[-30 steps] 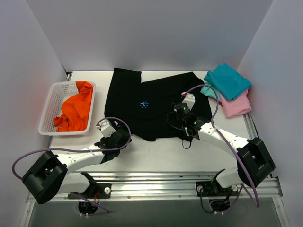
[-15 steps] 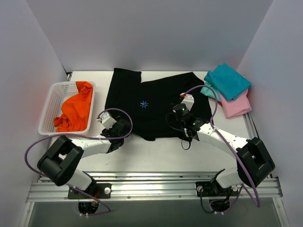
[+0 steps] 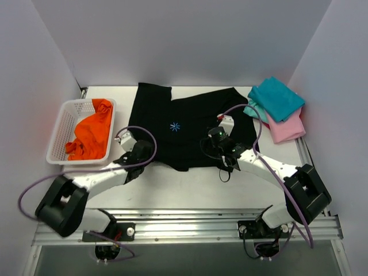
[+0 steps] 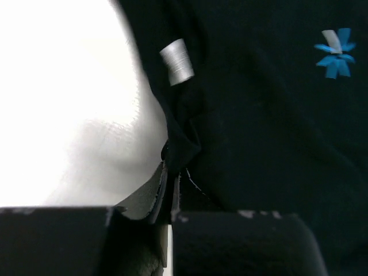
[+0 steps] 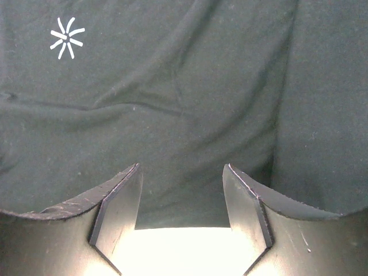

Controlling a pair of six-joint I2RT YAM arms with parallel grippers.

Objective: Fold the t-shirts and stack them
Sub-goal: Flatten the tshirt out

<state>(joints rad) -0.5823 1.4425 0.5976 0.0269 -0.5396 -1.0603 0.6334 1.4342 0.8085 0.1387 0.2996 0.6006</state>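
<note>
Your left claw [image 4: 171,183] pinches the shirt [image 4: 264,149] by its edge — the right claw [image 5: 181,198] gapes wide, empty, the shirt lying flat beyond its fingertips [image 5: 118,201].

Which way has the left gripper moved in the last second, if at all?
Yes. The left gripper moved away from the arm bases, toward the black t-shirt, from below the white basket's near rim to beside it.

A black t-shirt [image 3: 195,112] carries a small light-blue starburst print [image 3: 175,126] and a silver tag [image 4: 177,60]. An orange shirt [image 3: 92,135] lies in a white mesh basket [image 3: 56,138], while a teal shirt [image 3: 279,99] sits on a pink shirt [image 3: 287,129], all on a plain white table [image 3: 190,187].
</note>
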